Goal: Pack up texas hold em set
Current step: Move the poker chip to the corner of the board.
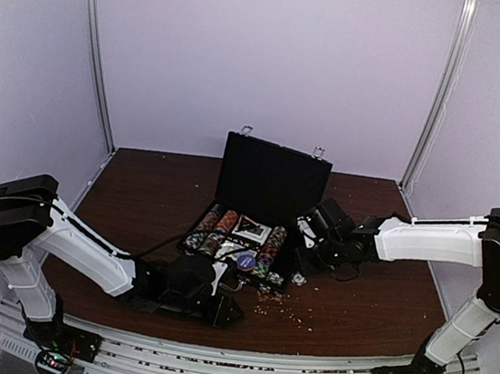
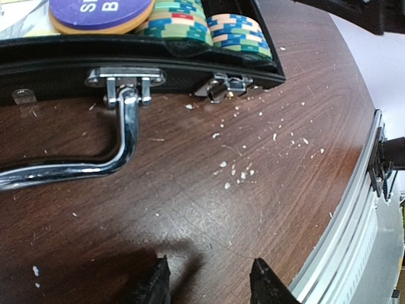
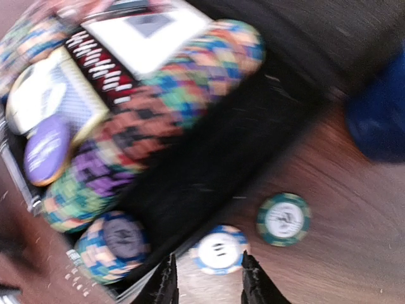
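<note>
— What's the room like?
— Pale lilac walls [image 1: 266, 52] with metal corner rails [image 1: 98, 50] close round a dark brown wood-grain table [image 1: 139, 201]. A ribbed metal strip [image 2: 342, 240] runs along its near edge.
— And the set?
— The black briefcase [image 1: 273, 185] sits mid-table with its lid upright. Its silver handle [image 2: 126, 133] lies flat on the wood, toward the arms. Rows of striped chips [image 1: 213, 228] and a card deck [image 1: 252, 230] fill the tray.
— The grippers?
— The left gripper [image 2: 209, 288] is low over the table in front of the handle, fingers spread, nothing between them. The right gripper [image 3: 209, 285] is at the case's right side, also spread and empty. A blue-and-white chip [image 3: 218, 249] lies just ahead of its tips with a green chip [image 3: 283, 218] near it, both on the table outside the case.
— Any writing?
— A purple disc [image 2: 101, 12] in the tray shows only a cut-off "S" and "B". Pale specks [image 2: 240, 171] litter the wood.
</note>
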Controlling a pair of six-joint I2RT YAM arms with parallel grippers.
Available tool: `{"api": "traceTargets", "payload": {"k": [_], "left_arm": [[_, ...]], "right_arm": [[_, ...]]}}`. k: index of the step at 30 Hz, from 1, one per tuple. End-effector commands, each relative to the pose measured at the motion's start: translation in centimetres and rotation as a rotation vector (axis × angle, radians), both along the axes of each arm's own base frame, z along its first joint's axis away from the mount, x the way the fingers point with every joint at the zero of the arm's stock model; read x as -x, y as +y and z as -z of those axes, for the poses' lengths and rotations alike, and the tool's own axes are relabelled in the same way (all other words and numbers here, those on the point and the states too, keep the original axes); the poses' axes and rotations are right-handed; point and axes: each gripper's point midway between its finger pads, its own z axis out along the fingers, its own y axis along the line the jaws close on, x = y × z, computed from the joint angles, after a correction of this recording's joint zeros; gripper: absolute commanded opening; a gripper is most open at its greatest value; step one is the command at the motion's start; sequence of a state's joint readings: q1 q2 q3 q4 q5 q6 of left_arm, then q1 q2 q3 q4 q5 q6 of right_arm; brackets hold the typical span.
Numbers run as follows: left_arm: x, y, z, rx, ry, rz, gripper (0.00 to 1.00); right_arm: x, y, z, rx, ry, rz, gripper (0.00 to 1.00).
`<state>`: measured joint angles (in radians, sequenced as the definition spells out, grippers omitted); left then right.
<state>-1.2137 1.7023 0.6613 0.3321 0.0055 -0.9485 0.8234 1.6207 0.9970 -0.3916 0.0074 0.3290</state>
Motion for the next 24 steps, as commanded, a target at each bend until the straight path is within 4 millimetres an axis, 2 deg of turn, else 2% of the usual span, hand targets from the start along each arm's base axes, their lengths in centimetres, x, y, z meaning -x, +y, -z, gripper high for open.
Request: {"api": "traceTargets", "payload": {"k": [1,12,24], "left_arm": [[-0.1,-0.8,-0.6,0.018,-0.015,0.015,0.45],[0.0,-0.8,-0.4,0.017,-0.004,0.012,0.46],[0.1,-0.6,-0.3,0.018,-0.004,0.013,0.46]], "right_arm": [[-1.6,-2.1,0.8,0.003,-0.012,0.201,0.34],[-2.3,-0.8,4.1,0.028,0.045,0.191,0.34],[-2.1,1.4,5.6,-0.038,0.095,0.146,0.37]]}}
